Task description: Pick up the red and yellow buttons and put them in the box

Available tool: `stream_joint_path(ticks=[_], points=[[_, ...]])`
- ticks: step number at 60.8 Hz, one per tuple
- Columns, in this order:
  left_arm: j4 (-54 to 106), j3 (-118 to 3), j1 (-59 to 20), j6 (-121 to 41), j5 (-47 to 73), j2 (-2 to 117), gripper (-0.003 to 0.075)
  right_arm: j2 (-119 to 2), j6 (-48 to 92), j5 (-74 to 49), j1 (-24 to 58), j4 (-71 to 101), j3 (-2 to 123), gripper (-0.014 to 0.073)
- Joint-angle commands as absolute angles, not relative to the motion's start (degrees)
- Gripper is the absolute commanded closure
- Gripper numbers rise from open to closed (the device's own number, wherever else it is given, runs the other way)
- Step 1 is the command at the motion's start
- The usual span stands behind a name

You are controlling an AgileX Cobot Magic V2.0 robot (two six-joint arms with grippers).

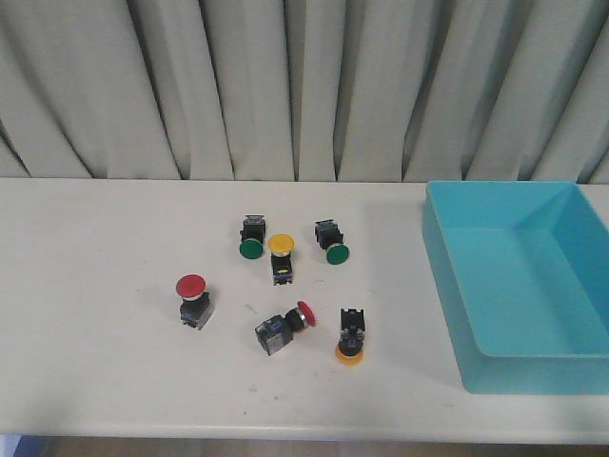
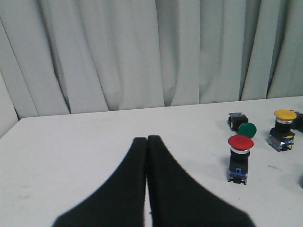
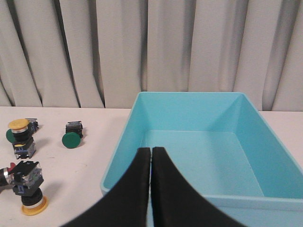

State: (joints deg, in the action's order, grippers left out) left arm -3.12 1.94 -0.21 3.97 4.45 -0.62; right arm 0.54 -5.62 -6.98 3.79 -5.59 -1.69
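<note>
Two red buttons lie on the table: one upright at the left (image 1: 193, 297), one on its side (image 1: 284, 329). One yellow button (image 1: 281, 255) stands near the middle; another (image 1: 351, 341) rests cap-down at the front. The turquoise box (image 1: 445, 276) sits at the right, with nothing in it. Neither gripper shows in the front view. My left gripper (image 2: 147, 139) is shut and empty, pointing toward bare table to the left of the upright red button (image 2: 239, 156). My right gripper (image 3: 151, 150) is shut and empty, short of the box and pointing toward it.
Two green-capped switches (image 1: 251, 242) (image 1: 333, 246) lie beside the middle yellow button. A pleated grey curtain hangs behind the table's far edge. The table's front edge runs close below the buttons and the box.
</note>
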Motion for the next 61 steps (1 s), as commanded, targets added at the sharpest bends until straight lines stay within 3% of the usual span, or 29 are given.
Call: stream_joint_path(ticks=[1,40,48,54,61], points=[[-2.69,4.33,-0.49,4.52,0.0,-1.44,0.0727,1.15,-5.22,-2.48,3.59,-5.89,-2.08,0.0596],[-3.19,4.33,-0.49,4.08,0.0,-1.44,0.0727,1.15,-5.22,-2.48,3.59,-5.89,-2.08,0.0596],[-3.11,4.33,-0.49,3.95,-5.44,-1.44,0.0727,1.15,-5.63,-1.23,3.59,-5.44,-2.08,0.0596],[-3.46,3.5,-0.49,3.75,-18.8,-1.44,0.0727,1.15,-5.88,9.76,3.56,-5.26,-1.36,0.0596],[-5.23,-0.69,-0.49,-2.65,-37.34,0.3,0.0727,-0.02,-2.66,38.65,3.44,-7.3,4.81,0.0596]])
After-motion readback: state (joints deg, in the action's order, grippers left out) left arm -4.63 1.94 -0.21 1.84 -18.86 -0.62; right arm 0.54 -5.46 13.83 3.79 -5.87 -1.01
